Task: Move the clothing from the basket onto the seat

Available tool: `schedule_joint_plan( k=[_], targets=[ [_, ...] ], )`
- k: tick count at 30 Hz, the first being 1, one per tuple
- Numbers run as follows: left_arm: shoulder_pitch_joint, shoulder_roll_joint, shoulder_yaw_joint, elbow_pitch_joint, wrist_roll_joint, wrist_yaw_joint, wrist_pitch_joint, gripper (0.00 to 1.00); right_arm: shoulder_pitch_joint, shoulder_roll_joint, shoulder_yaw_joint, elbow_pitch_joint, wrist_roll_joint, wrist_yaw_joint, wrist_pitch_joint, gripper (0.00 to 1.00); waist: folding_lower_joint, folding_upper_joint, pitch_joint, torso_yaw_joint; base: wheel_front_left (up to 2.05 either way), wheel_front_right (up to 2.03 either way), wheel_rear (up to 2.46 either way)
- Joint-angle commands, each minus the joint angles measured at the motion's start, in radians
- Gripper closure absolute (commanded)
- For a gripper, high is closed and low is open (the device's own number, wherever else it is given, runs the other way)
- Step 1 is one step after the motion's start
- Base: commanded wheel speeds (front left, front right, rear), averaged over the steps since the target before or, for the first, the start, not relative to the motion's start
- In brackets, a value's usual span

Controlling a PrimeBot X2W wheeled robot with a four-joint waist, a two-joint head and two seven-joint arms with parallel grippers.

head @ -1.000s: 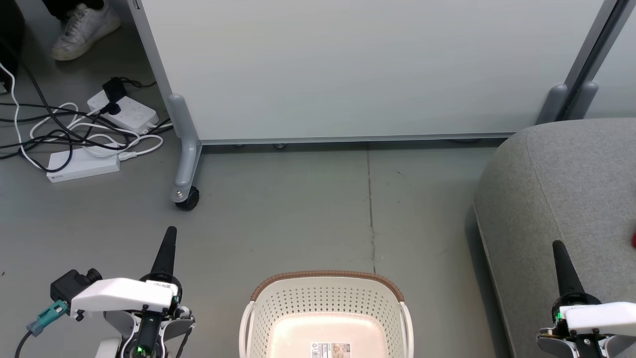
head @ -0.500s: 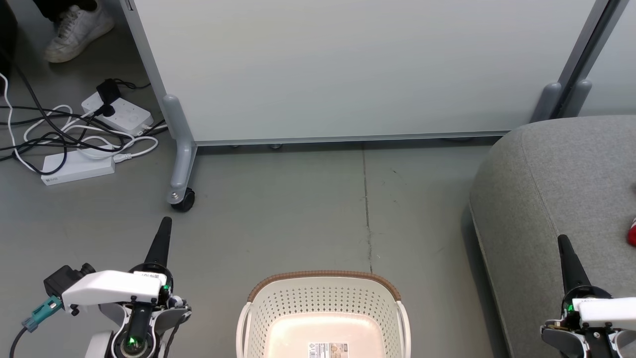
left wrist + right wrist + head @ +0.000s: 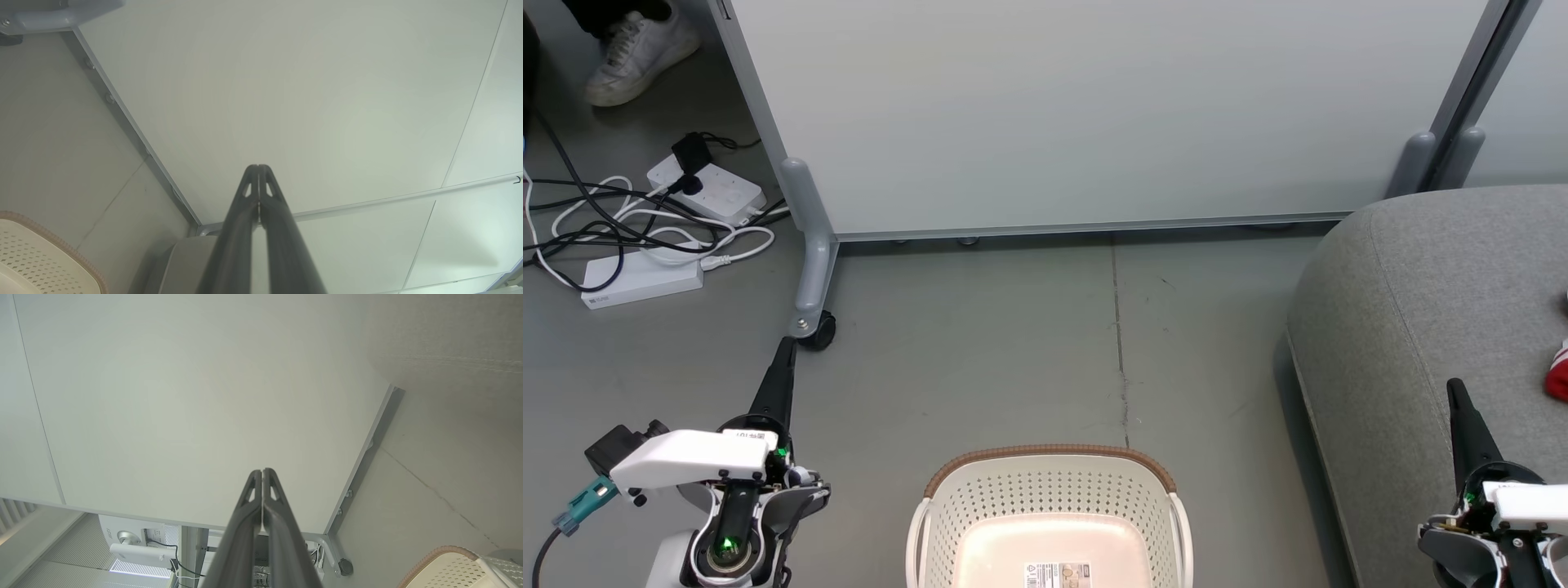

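Room: grey floor [image 3: 980, 343], with a pale partition panel [image 3: 1094, 114] on wheels across the back. There are cables and power strips [image 3: 641, 282] at far left, and a person's shoe [image 3: 637, 49] in the top corner.
View: my head camera has turned slightly right over the last second. The whole picture slid left, so I read the panel and the floor seam as not having moved.
Basket: the basket [image 3: 1049, 454] sits on the floor straight ahead, between my arms. What I see of its inside is bare down to the paper label [image 3: 1062, 574]. Its near part is cut off by the frame.
Seat: the seat [image 3: 1421, 286] is at right, near the basket but not touching it.
Clothing: the clothing [image 3: 1558, 377] shows as a red scrap with white, lying on the seat at the picture's right edge. More of it shows than a second ago, which I put down to the camera turn. The rest is out of frame.
Left gripper: the left gripper [image 3: 784, 353] has its fingers [image 3: 235, 237] pressed together on nothing. Its tip now appears just beside the panel's caster [image 3: 814, 330], further up the view than before.
Right gripper: the right gripper [image 3: 1455, 388] is likewise closed tight and empty. It appears over the seat's near side.
Meaning: with the basket apparently empty and both grippers empty, I judge the transfer not yet done. I'd check the basket's hidden near part before calling it.
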Motion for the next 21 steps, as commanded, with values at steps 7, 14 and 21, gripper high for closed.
schedule_joint_plan(
  k=[7, 14, 21],
  targets=[
    [-0.034, 0.005, 0.017, 0.003, -0.059, -0.011, 0.021, 1.0, -0.019, -0.011, -0.012, 0.001, 0.067, 0.002, 0.017, 1.0, 0.0, 0.0, 0.0, -0.007, 0.0, 0.0, 0.0],
    [-0.047, 0.005, 0.026, 0.007, -0.099, -0.015, 0.036, 1.0, -0.027, -0.012, -0.019, 0.003, 0.116, 0.002, 0.028, 1.0, 0.0, 0.0, 0.001, -0.013, 0.0, 0.0, 0.0],
    [-0.054, 0.006, 0.035, 0.01, -0.141, -0.018, 0.05, 1.0, -0.032, -0.013, -0.026, 0.006, 0.165, 0.002, 0.038, 1.0, 0.0, 0.0, 0.001, -0.019, 0.0, 0.0, 0.0]
  ],
)
